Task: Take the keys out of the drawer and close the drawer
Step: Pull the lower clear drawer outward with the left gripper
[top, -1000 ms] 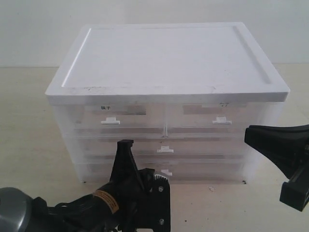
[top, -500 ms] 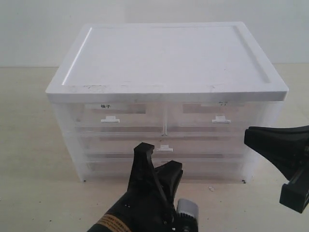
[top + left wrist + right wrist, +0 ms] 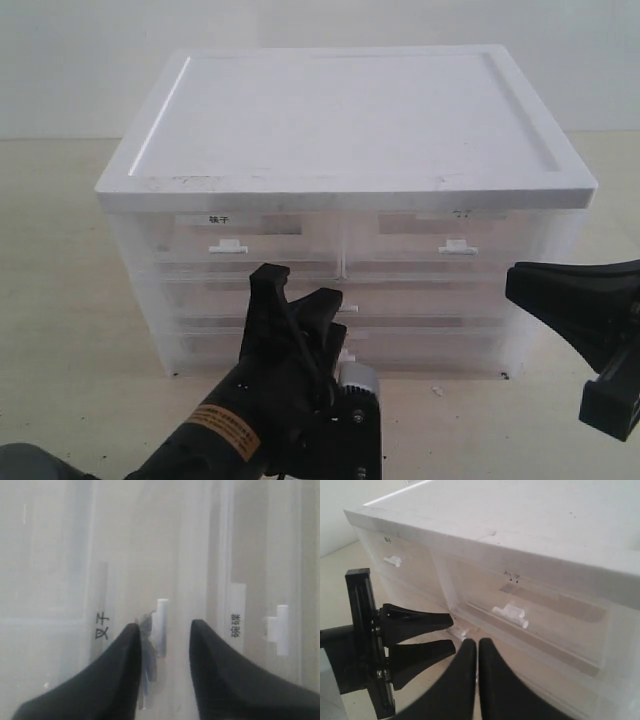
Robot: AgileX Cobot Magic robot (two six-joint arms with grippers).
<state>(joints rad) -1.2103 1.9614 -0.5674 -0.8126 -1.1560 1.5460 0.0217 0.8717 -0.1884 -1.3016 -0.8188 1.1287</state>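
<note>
Lining up on the drawer (image 3: 430, 305) handle (image 3: 162, 622), barely started.
Left gripper (image 3: 298, 288) partly open, empty, astride it; right gripper (image 3: 477, 644) pinched closed, empty. Opening, keys, closing all left.

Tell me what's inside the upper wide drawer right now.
The drawer is shut. Through its cloudy front, the left wrist view shows only a faint grey smudge beside the handle tab. I cannot tell if that is the keys. The rest of the inside is hidden.
</note>
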